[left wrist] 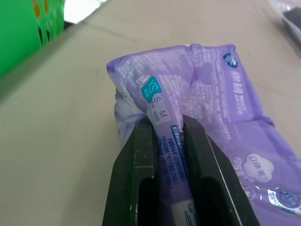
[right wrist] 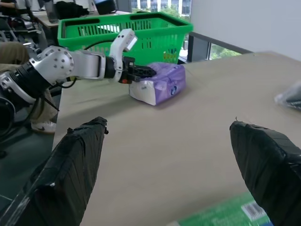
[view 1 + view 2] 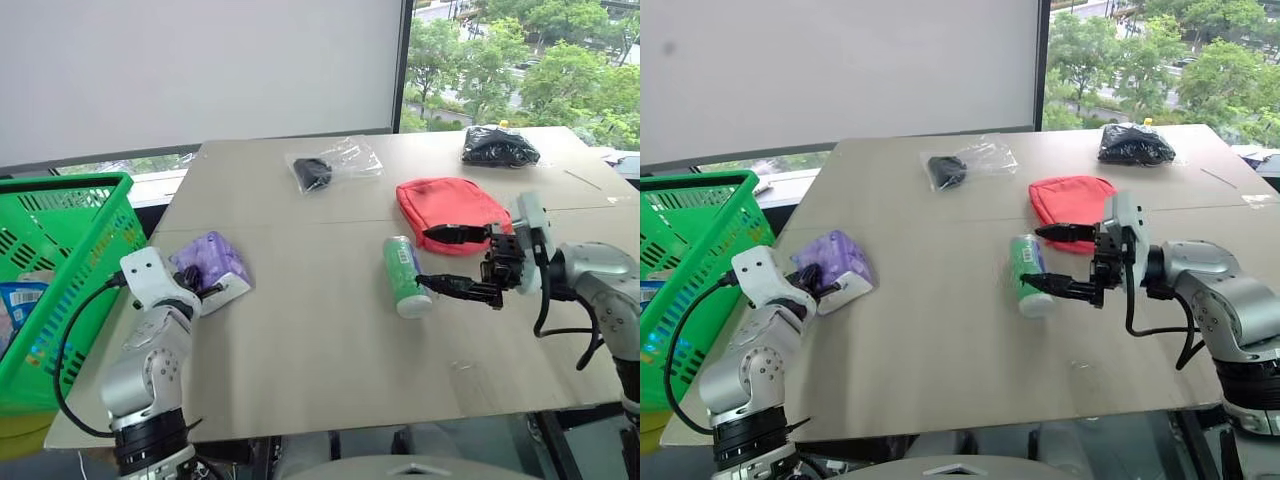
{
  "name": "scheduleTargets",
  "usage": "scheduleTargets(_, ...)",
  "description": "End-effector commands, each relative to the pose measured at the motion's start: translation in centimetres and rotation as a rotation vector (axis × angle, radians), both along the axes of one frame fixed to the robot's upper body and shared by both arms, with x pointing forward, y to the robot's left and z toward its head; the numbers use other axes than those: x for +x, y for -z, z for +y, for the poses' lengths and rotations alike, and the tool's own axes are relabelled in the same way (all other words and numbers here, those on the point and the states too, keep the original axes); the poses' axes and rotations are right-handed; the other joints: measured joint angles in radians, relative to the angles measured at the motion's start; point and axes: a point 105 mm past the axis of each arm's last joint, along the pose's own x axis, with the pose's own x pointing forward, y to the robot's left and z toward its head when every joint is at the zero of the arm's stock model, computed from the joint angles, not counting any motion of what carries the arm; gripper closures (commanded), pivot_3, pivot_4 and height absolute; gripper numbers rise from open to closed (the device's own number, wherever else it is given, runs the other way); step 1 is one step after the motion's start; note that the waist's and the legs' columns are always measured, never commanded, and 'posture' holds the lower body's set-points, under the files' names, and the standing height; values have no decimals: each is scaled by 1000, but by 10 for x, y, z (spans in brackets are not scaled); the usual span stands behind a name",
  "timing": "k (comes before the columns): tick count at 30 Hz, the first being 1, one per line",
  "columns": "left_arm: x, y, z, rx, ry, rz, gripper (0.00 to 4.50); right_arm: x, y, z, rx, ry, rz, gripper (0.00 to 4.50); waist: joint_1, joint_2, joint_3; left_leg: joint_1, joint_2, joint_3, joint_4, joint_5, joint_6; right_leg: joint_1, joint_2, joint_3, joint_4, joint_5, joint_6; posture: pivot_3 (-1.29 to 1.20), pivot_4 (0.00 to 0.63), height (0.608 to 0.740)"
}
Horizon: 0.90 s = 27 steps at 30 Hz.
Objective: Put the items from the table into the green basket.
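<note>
Left wrist view shows the left gripper (image 1: 168, 141) pinched shut on a fold of the lilac pack (image 1: 207, 99), which rests on the table (image 3: 320, 350) near its left edge, close to the green basket (image 3: 70, 215). Further right, the right gripper (image 3: 455, 262) hovers with its fingers spread wide, empty, just beside the green-and-white bottle (image 3: 404, 275) lying on its side. Behind it lies the red pouch (image 3: 445, 205). Farthest back sit the clear bag (image 3: 335, 165) and the black bag (image 3: 498, 147).
</note>
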Motion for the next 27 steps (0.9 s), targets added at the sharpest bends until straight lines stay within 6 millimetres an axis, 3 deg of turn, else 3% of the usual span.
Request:
scheduleTargets(1, 8, -97, 20, 273, -60, -241, 4394, 2, -25, 12, 83, -40, -54, 0, 2, -8, 3, -1, 1, -1, 0, 0, 0, -1, 1, -1, 0, 1, -1, 63, 0, 740)
scheduleTargets(3, 4, -139, 37, 380, -133, -313, 4394, 4, -34, 19, 115, -61, -60, 0, 2, -12, 4, -3, 3, -3, 0, 0, 0, -2, 3, -3, 0, 1, -2, 77, 0, 740)
scheduleTargets(6, -10, -184, 65, 489, -250, -370, 4394, 6, -42, 29, 147, -89, -76, 0, 2, -12, 4, -4, 5, -2, -2, 0, -1, -3, 1, -3, -1, 1, -3, 97, 0, 740)
scheduleTargets(10, -40, -204, 111, 600, -409, -307, 4394, 7, -52, 42, 192, -122, -97, 0, 0, -12, 4, -1, 3, 4, -7, -1, -2, -4, -9, 0, -3, 1, -2, 114, 0, 740)
scheduleTargets(15, -71, -176, 172, 617, -500, -138, 4394, 10, -59, 55, 249, -135, -102, 0, 14, -12, 4, -3, 2, 3, -11, 0, -2, -8, -13, -3, -3, 1, -2, 136, 0, 740)
scheduleTargets(17, -71, -164, 181, 573, -474, -135, 3395, 11, -59, 56, 256, -135, -105, 0, 27, -15, 3, -3, 2, 2, -11, 0, -3, -8, -13, -4, -3, 1, -2, 141, 0, 740)
scheduleTargets(20, -57, -147, 176, 496, -363, -166, 2320, 11, -60, 57, 261, -130, -110, 0, 46, -21, -1, -4, 3, 0, -11, 1, -6, -9, -18, -8, -3, 1, -3, 126, 0, 740)
scheduleTargets(23, -45, -139, 165, 515, -286, -167, 839, 15, -59, 52, 248, -100, -119, 0, 55, -22, -2, -5, 3, 4, -12, 0, -13, -9, -26, -12, -3, -1, -6, 111, 0, 740)
scheduleTargets(27, -31, -151, 143, 532, -153, -249, 839, 24, -48, 45, 168, -8, -123, 0, 55, -23, -5, -13, 3, 10, -14, 0, -14, -15, -36, -20, -3, -1, -6, 95, 0, 740)
